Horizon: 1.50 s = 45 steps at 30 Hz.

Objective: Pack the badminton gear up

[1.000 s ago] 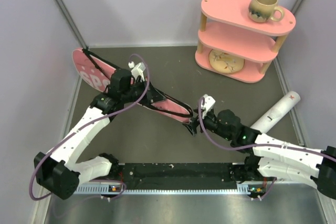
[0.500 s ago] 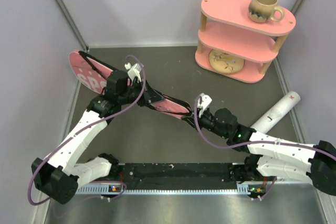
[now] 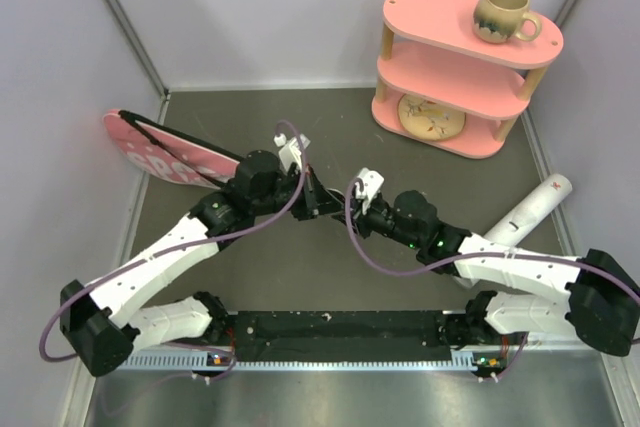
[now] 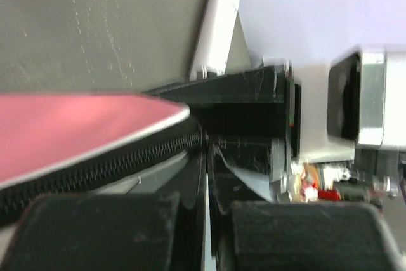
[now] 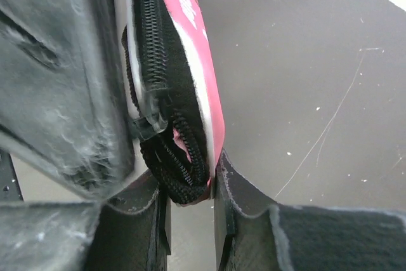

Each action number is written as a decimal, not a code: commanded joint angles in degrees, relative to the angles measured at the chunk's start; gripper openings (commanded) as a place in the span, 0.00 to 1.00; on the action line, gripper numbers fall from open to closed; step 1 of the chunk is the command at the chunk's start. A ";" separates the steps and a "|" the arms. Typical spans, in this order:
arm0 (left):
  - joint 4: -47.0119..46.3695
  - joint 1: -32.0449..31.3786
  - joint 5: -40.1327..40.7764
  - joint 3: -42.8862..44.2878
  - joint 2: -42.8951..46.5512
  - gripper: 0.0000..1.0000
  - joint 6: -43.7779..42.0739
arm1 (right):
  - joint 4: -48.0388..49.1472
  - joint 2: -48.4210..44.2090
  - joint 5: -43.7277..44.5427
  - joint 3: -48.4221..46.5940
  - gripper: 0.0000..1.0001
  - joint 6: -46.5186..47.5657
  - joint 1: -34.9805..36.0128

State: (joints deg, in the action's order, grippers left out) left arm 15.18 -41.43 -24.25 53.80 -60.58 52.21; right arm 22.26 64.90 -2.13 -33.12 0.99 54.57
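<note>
The pink racket-shaped bag [image 3: 160, 155] lies at the left, its wide end by the left wall and its narrow end running right under both grippers. My left gripper [image 3: 318, 199] is shut at the bag's black zipper [image 4: 95, 163], where the pink cover [image 4: 70, 125] tapers to the fingertips [image 4: 190, 176]. My right gripper [image 3: 352, 215] meets it from the right and is shut on the bag's narrow tip [image 5: 190, 182], with zipper [image 5: 149, 42] and pink fabric [image 5: 206, 87] between its pads. The long white tube [image 3: 530, 209] lies at the right, behind the right arm.
A pink three-tier shelf [image 3: 455, 72] stands at the back right with a beige mug [image 3: 505, 13] on top and a round patterned object [image 3: 430, 115] on its lowest tier. Grey walls close in left, back and right.
The left gripper slid right along the bag to its narrow end. The bag's wide end swung toward the left wall. The right gripper moved left and closed on the bag's tip.
</note>
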 commanded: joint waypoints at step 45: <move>7.14 -2.69 36.20 -1.42 27.17 0.93 -21.97 | -51.25 -30.70 20.76 -0.87 0.93 -29.94 -16.25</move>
State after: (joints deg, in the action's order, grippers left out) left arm 22.57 -44.29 9.02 52.64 -36.53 32.84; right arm -21.65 38.94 15.05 -25.82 -36.64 38.83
